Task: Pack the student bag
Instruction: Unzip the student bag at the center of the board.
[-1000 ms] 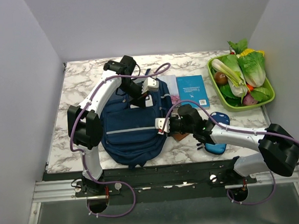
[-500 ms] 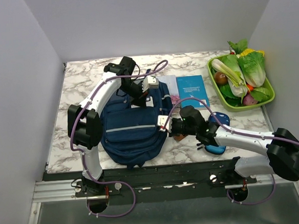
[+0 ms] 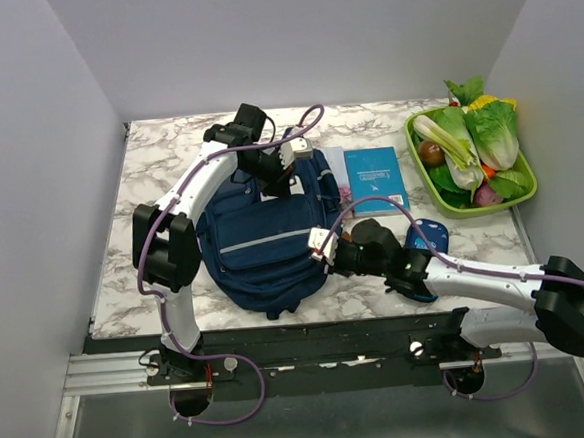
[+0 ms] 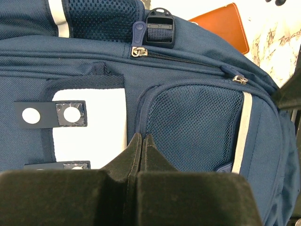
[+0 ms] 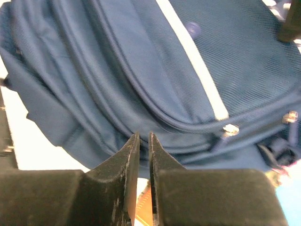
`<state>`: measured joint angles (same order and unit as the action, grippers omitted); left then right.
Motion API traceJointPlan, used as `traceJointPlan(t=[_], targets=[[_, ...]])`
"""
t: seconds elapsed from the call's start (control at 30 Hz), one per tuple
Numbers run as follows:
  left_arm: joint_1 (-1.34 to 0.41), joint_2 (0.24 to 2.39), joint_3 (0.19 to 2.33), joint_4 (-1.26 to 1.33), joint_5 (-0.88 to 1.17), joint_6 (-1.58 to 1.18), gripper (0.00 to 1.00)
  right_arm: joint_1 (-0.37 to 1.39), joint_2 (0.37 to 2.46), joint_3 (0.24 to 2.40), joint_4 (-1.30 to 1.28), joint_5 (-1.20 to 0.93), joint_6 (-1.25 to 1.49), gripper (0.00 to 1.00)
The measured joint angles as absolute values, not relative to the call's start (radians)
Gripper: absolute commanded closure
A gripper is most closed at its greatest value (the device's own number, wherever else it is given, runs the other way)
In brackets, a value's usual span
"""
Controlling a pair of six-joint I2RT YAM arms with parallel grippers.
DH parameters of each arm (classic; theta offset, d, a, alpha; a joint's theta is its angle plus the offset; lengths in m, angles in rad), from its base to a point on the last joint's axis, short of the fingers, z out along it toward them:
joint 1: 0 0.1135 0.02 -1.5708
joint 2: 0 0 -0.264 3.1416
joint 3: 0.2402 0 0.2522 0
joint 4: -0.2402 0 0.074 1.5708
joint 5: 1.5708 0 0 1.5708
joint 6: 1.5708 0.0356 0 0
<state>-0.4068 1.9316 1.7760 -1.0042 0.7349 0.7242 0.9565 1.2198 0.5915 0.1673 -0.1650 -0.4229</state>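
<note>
The student bag (image 3: 264, 246) lies front up at the table's centre, navy with a pale stripe, and is tilted. My left gripper (image 3: 286, 184) is at its top end. In the left wrist view it (image 4: 142, 137) is shut, its tips against the bag (image 4: 197, 117) between the white patch and a mesh pocket; no fabric shows between the jaws. My right gripper (image 3: 317, 252) is at the bag's lower right edge. In the right wrist view it (image 5: 142, 135) stands open by a narrow slit, tips at the edge of the bag (image 5: 155, 70), nothing between them.
An orange-brown notebook (image 4: 218, 23) lies just beside the bag, under my right gripper. A teal book (image 3: 374, 176) and a white booklet (image 3: 336, 168) lie right of the bag. A blue pencil case (image 3: 426, 238) sits under my right arm. A green tray (image 3: 424, 175) of vegetables stands far right.
The bag has swung round, its bottom shifting right and its top moving back with my left gripper. My right gripper slid nearer along the bag's edge, closed, then parted slightly.
</note>
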Motion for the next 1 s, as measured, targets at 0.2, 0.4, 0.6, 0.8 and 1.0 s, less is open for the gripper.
traceJointPlan(t=[0.2,0.4,0.6,0.8,1.0], targets=[[-0.407,1.932,1.776,-1.032,0.739,0.786,1.0,0.934,1.157,0.545,0.203,-0.011,-0.443,0.5],[-0.407,1.932,1.781,-1.106,0.753,0.899,1.0,0.83,1.129,0.533,0.235,-0.049,-0.464,0.5],[-0.407,1.932,1.788,-1.163,0.753,0.954,1.0,0.805,1.137,0.532,0.244,-0.189,-0.464,0.48],[-0.407,1.932,1.788,-1.167,0.754,0.96,1.0,0.805,1.204,0.532,0.245,-0.295,-0.469,0.46],[-0.407,1.932,1.788,-1.172,0.754,0.962,1.0,0.805,1.268,0.532,0.316,-0.286,-0.474,0.44]])
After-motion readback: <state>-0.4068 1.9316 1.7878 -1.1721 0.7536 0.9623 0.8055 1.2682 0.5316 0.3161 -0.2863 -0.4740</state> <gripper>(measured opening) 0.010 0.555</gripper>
